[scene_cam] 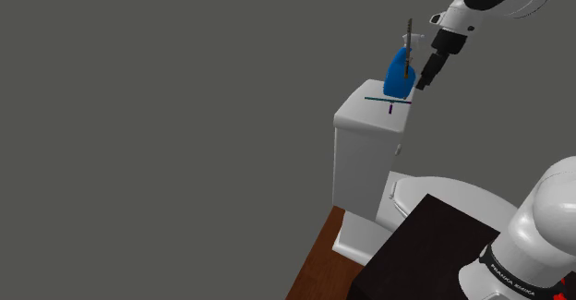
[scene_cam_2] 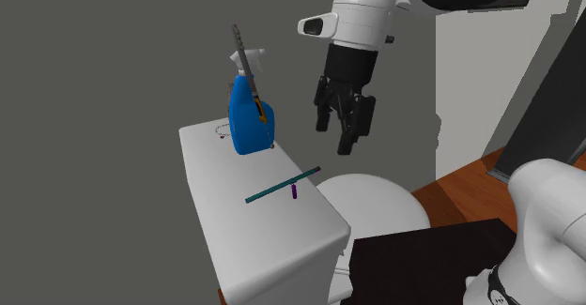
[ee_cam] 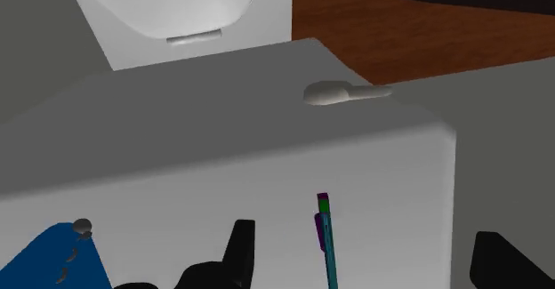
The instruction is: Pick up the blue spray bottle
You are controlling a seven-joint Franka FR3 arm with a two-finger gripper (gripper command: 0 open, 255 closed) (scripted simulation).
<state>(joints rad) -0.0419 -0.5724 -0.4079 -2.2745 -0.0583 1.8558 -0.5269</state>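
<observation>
Currently the blue spray bottle (scene_cam_2: pixel 250 115) stands upright on the lid of a white toilet tank (scene_cam_2: pixel 272 247), near the lid's far end in the second exterior view. The gripper (scene_cam_2: pixel 345 129) hangs above the lid, to that view's right of the bottle and apart from it. Its fingers are spread with nothing between them. A teal rod (scene_cam_2: pixel 282 185) lies on the lid, a small purple piece (scene_cam_2: pixel 294 192) just beside it.
</observation>
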